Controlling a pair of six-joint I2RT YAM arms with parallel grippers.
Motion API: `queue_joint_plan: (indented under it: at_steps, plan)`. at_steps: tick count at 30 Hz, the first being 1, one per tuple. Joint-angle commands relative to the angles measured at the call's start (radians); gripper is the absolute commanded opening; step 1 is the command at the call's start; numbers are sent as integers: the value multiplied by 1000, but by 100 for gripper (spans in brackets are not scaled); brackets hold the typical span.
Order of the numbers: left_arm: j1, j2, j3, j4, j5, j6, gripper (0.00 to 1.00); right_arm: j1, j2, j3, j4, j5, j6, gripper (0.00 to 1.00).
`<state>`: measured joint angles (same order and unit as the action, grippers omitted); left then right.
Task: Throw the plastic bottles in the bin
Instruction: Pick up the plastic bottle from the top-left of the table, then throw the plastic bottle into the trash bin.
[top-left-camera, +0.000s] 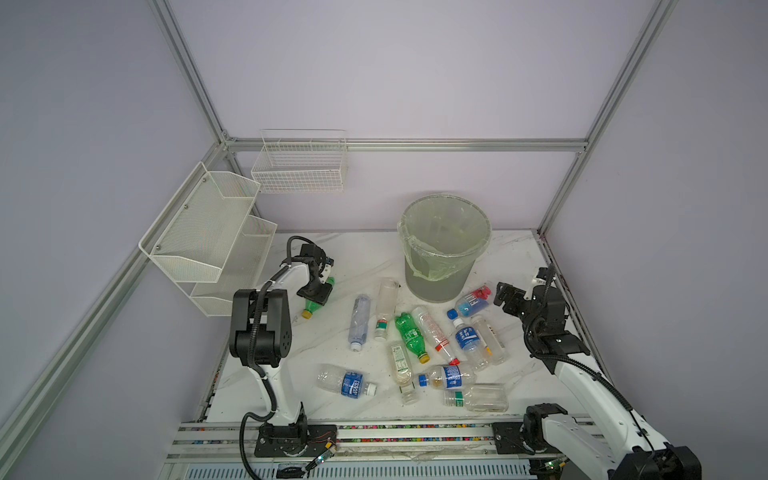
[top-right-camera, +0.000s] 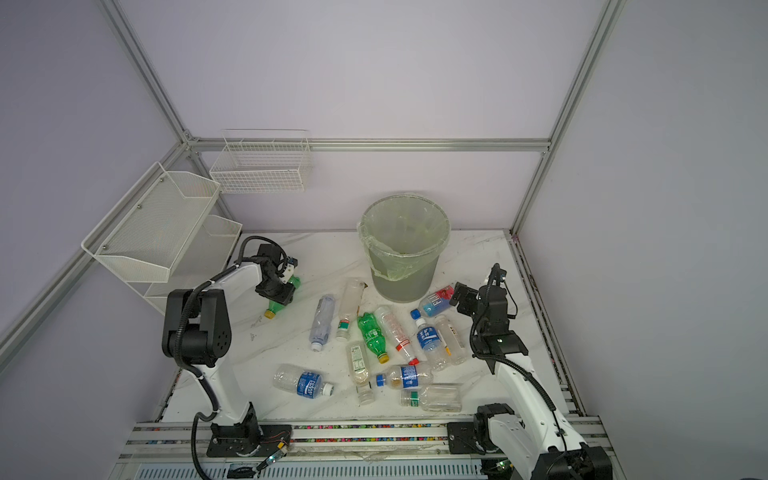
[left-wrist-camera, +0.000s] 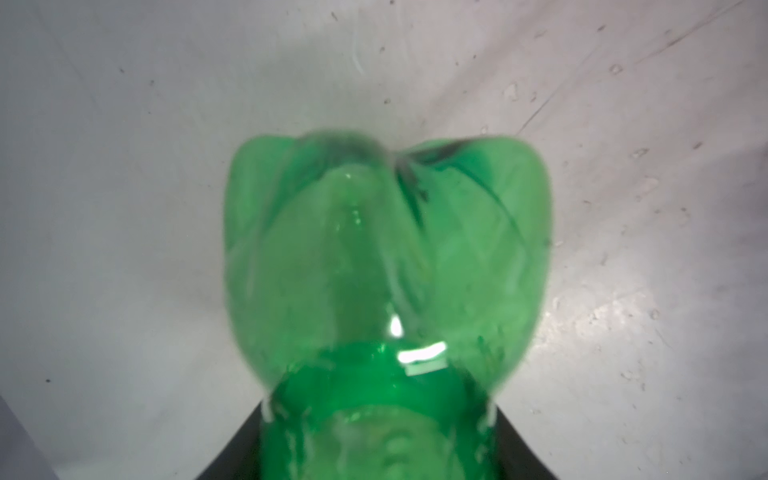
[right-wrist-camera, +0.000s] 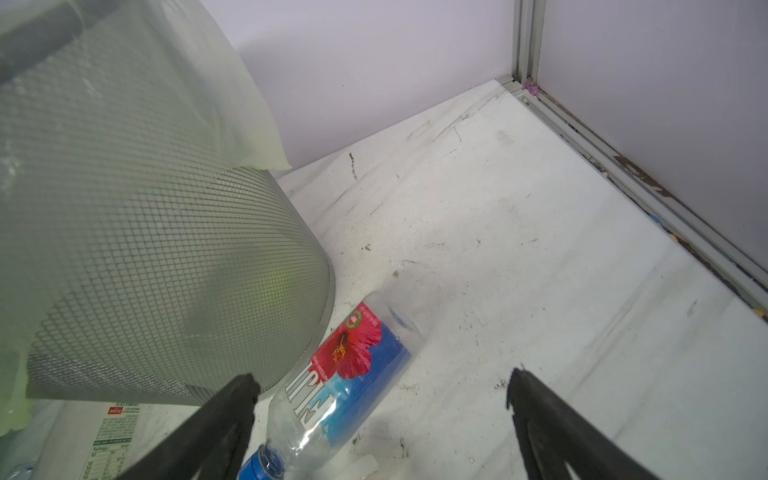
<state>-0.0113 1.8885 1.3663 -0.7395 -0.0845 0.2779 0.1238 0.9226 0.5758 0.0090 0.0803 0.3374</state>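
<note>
green bottle (left-wrist-camera: 386, 257) pinched between left fingers (left-wrist-camera: 241, 457), right fingers (right-wrist-camera: 216, 428) wide apart

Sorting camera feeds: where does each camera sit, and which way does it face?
Top views: high in front, looking down at table, bin, bottles; left arm and right arm show.
Left wrist: on left arm, looking along left gripper at the green bottle it grips.
Right wrist: on right arm, looking past open right gripper at Fiji bottle beside bin.
Shared: right wrist and both top views show Fiji bottle and bin.
</note>
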Motion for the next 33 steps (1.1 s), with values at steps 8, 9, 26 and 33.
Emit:
queue_joint_plan:
  at_steps: [8,9,26,33]
  plan:
    - [5,-214,92,-124,349,-227,43,5,-32,26,-50,-82,83,97]
    - [6,-240,82,-123,370,-249,44,3,-34,26,-52,-89,89,97]
    - [-4,-678,-86,53,817,-555,41,4,-116,-14,-121,-87,155,97]
    - [-12,-821,-194,275,858,-715,41,5,-93,-22,-126,-98,156,97]
